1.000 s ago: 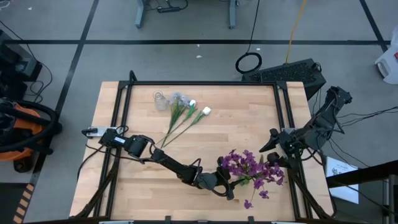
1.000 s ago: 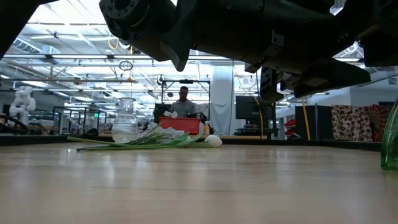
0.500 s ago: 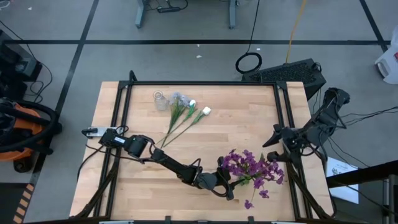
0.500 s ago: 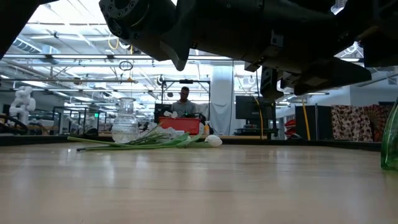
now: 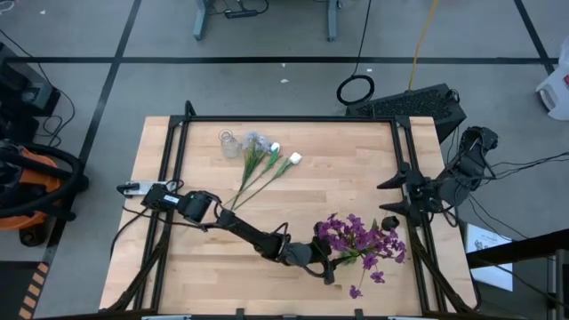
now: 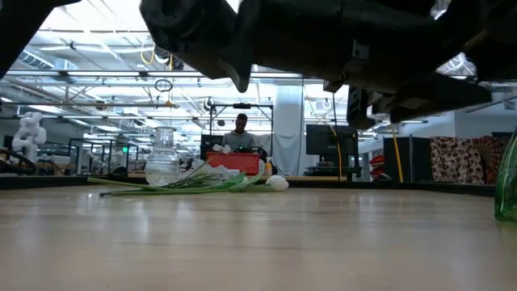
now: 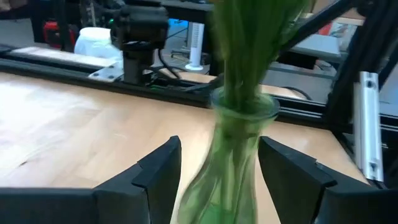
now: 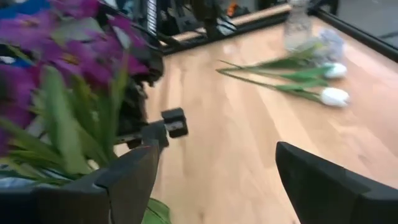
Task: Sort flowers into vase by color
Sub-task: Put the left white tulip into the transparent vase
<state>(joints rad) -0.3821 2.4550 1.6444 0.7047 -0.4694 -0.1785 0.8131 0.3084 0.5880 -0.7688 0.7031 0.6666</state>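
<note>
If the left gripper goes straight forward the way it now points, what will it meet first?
The green glass vase with the purple flowers. It stands right ahead of the left gripper, between the open jaws, though the exact gap to it is hard to judge.

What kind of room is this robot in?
Probably a robotics lab or workshop. The light wooden table sits in a black metal frame on a grey concrete floor with loose cables. The low view shows a big hall with ceiling lights, and a person at a desk.
</note>
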